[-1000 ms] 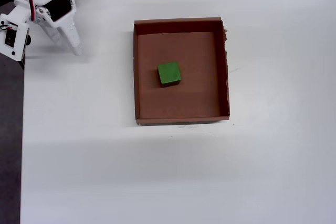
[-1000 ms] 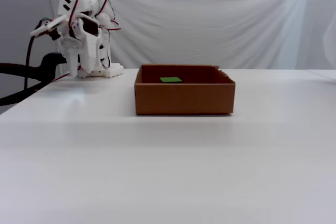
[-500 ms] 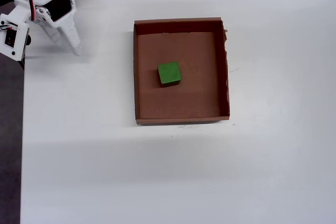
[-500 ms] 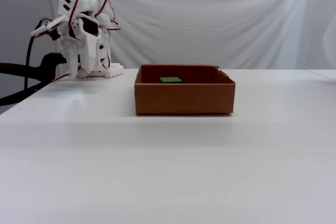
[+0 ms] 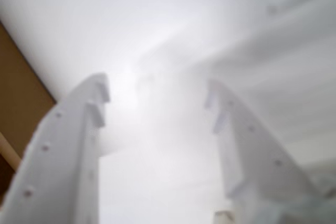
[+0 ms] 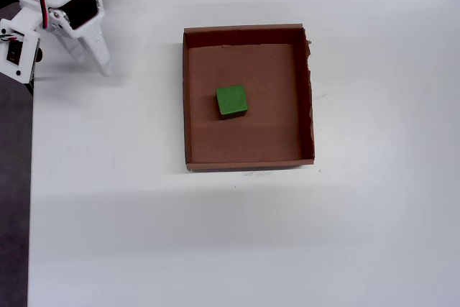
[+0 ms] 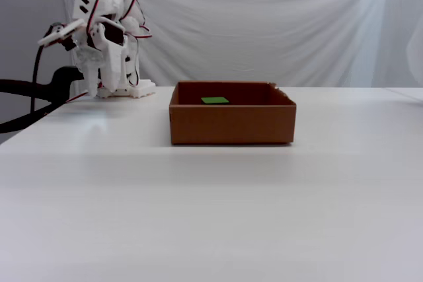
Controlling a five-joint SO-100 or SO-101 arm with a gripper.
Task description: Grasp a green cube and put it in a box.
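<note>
Your gripper (image 6: 100, 62) hangs open and empty over the counter (image 6: 215, 235) — the green cube (image 6: 231, 101) already sits inside the box (image 6: 188, 106), at about four o'clock from it in the overhead view.

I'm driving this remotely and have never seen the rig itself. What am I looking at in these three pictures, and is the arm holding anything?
The white machine is a small robot arm on a white table.

One picture looks straight down, one looks level across the table from the side, and the blurry one comes from a camera on the arm's wrist.

In the overhead view, a brown cardboard box sits mid-table with the green cube lying on its floor, left of centre. From the side only the cube's top shows above the box wall.

The gripper is the pair of white fingers in the wrist view. They stand apart with nothing between them, so nothing is held. Overhead, the arm is at the table's upper left corner, away from the box.
</note>
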